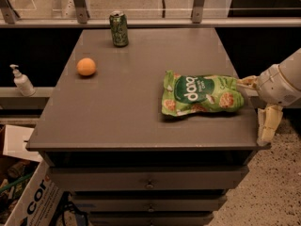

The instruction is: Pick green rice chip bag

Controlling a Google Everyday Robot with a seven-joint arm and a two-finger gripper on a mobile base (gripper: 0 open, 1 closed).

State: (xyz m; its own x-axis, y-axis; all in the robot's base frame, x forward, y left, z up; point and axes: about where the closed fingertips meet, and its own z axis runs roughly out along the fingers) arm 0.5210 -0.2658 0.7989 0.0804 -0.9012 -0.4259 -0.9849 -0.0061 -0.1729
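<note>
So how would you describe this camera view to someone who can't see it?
A robot's open claw sits at the right edge of a grey table, one finger beside the right end of a green rice chip bag lying flat. Farther left are an orange and a green can.

**A:** Fig. 1: what carries the objects?

**B:** A grey-brown table [136, 121], its flat top seen from the near edge.

**A:** What lies directly on it?

**B:** (a) The green rice chip bag [202, 94], lying flat, right of centre and close to the right edge. (b) An orange ball [86, 67], on the left at mid-depth. (c) A green can [119, 28], upright, near the far edge and left of centre. All three are well apart.

**A:** And the gripper [252, 111]?

**B:** At the table's right edge, fingers spread wide: one at the bag's right end, the other beside the near right corner
</note>
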